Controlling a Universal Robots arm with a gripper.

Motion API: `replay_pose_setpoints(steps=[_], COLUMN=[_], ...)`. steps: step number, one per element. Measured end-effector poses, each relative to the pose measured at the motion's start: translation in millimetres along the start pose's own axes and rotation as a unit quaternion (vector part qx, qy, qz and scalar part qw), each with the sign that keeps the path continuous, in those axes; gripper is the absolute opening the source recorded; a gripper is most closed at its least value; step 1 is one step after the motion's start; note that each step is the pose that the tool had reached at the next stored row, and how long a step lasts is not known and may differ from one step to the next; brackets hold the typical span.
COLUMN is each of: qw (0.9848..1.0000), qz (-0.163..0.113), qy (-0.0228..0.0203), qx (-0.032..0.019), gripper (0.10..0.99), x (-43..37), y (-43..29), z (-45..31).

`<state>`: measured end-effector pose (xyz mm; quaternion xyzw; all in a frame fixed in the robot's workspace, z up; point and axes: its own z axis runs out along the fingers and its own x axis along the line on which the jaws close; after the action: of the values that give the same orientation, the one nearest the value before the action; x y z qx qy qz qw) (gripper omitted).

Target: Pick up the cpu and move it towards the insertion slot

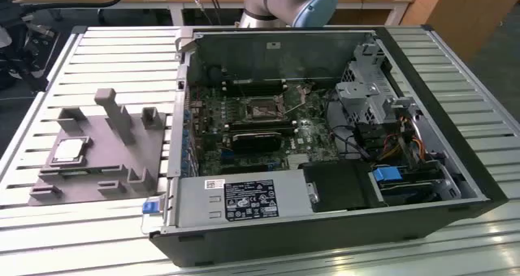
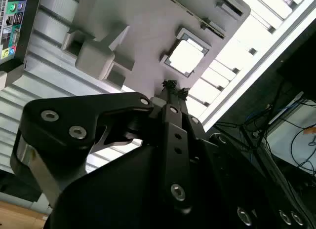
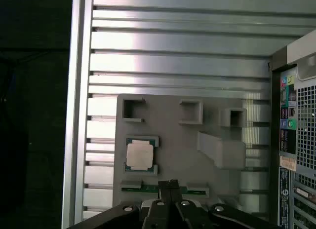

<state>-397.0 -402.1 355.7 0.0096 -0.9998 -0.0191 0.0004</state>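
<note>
— Centre of the exterior view: open computer case point(image 1: 276, 50), grey holder point(image 1: 122, 160) toward the exterior view's left. Is the cpu point(image 1: 69, 151) lifted?
— No, it rests in that holder; insertion slot point(image 1: 264, 108) looks bare. In the first wrist view, gripper point(image 3: 168, 183) pinched narrow, empty, near the chip. Pickup, transfer outstanding.

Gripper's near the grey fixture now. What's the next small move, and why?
Probably shift the gripper sideways over the cpu and open it: the cpu lies untouched in its grey fixture, and the shut gripper sits off to one side of it.
</note>
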Motion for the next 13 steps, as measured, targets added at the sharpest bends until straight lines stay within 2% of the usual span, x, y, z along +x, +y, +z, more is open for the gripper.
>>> replay_pose_setpoints(steps=[13], qw=[1.0], qz=[0.0], qy=[0.0001], qx=[0.0001], gripper=[0.102], x=[0.0], y=[0.0], z=[0.0])
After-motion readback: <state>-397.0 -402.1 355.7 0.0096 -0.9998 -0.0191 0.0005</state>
